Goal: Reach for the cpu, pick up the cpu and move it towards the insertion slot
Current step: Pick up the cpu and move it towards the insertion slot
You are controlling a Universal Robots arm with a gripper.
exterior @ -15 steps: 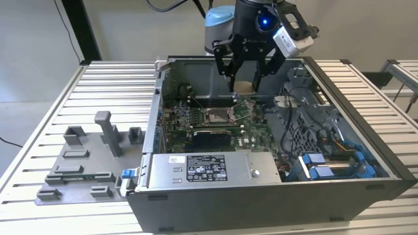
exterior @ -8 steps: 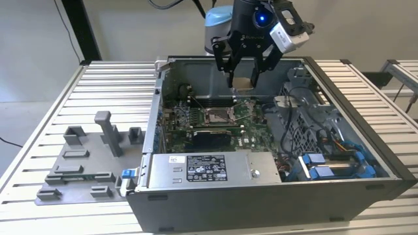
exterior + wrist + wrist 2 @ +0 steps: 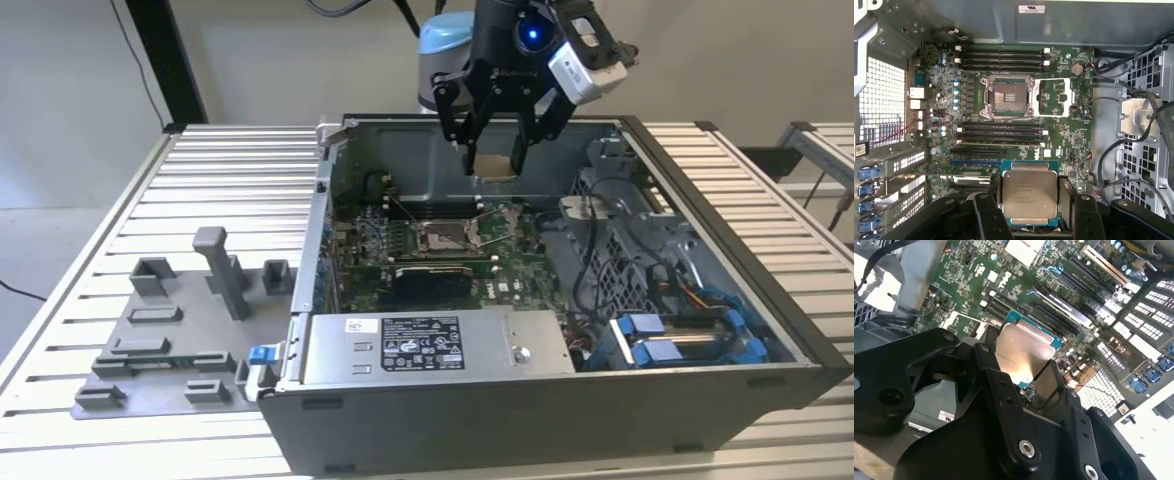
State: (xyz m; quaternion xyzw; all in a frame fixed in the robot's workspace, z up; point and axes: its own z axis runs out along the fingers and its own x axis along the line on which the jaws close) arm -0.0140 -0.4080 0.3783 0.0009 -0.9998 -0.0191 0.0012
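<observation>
Cpu held above the open case

The fingers [image 3: 1028, 200] pinch the cpu [image 3: 1028, 194] by its edges, over the board at 6 o'clock of the slot [image 3: 1006, 97], well apart. Judged risk: a thin edge grip could let it tilt, landing skewed on the socket.

The cpu [image 3: 1027, 196] showed a brushed, silvery metal lid, softly reflective. Gripper [image 3: 1027, 200] fingers [image 3: 1067, 197]: matt black. Insertion slot [image 3: 1005, 97]: shiny metal frame, dull brownish centre, set in a glossy green circuit board [image 3: 1064, 135]. Computer case [image 3: 561, 410]: matt grey sheet metal.
</observation>
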